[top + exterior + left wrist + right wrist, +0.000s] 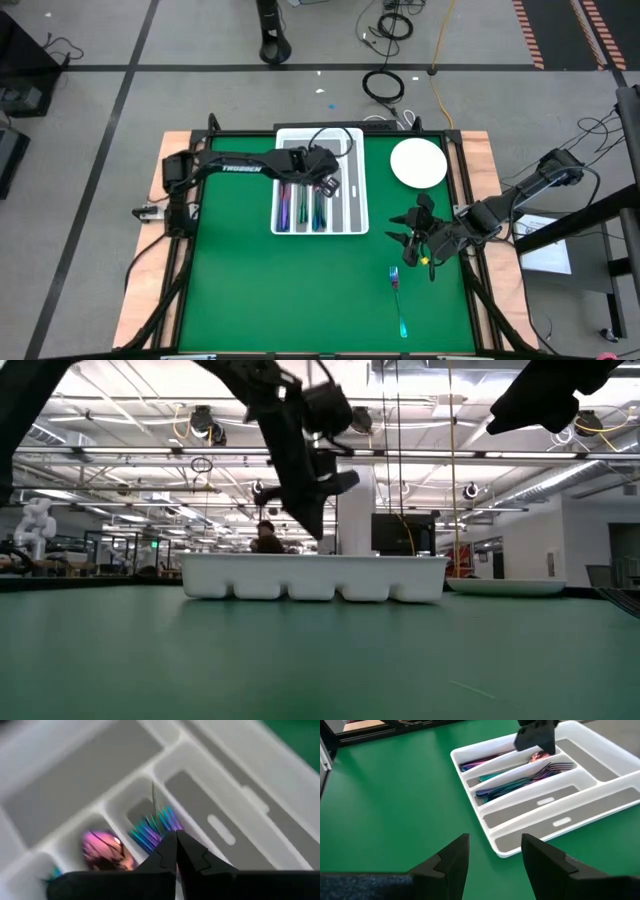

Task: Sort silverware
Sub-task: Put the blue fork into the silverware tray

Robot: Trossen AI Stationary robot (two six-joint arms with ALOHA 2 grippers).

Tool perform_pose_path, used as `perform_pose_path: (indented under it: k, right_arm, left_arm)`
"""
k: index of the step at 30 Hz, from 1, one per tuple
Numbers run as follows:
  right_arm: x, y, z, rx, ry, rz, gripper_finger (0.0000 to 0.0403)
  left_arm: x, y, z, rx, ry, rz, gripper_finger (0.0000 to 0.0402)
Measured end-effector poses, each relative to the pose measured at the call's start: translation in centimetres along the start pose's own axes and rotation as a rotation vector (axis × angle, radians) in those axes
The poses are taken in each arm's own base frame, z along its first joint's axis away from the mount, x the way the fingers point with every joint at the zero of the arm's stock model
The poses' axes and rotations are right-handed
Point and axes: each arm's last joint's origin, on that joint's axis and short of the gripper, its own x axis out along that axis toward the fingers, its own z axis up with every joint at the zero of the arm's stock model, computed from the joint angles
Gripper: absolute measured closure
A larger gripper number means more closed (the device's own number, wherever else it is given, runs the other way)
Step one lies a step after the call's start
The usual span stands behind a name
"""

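Observation:
The white compartmented tray [352, 218] sits at the far middle of the green table. Rainbow spoons [102, 849] lie in one narrow slot and forks [156, 827] in the one beside it; both also show from the right wrist [520, 777]. One more fork [398, 298] lies on the green mat at the near right. My left gripper [175, 836] hangs shut above the fork slot, clear of the tray rim in the low view [315, 510], with nothing between its fingers. My right gripper [492, 842] stands open and empty above the mat to the tray's right [410, 235].
A round white plate [418, 163] rests at the far right, beside the tray. The tray's two wider slots [555, 810] on its right side hold nothing. Bare green mat [260, 290] spreads over the near half.

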Motion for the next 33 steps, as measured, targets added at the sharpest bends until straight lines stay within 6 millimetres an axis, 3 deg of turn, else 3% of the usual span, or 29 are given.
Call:
perform_pose_path:
  k: [3,9,16,22,33]
  right_arm:
    - [0.0,0.0,0.0,0.007,0.007,0.010,0.0234]
    - [0.0,0.0,0.0,0.006,0.011,0.015,0.0234]
    - [0.0,0.1,0.0,-0.013,0.005,0.018,0.0234]
    - [0.0,0.1,0.0,-0.013,0.005,0.018,0.0234]
    - [0.0,0.1,0.0,-0.013,0.005,0.017,0.0234]
  left_arm:
    - [0.9,1.1,0.5,-0.089,0.073,-0.092,0.0383]
    - [1.4,2.4,1.3,-0.149,0.108,-0.135,0.0307]
    - [2.0,2.4,1.1,-0.137,0.132,-0.138,0.0238]
    - [3.7,2.2,0.5,-0.124,0.154,-0.118,0.0231]
    - [4.1,2.3,0.4,-0.118,0.139,-0.069,0.0231]
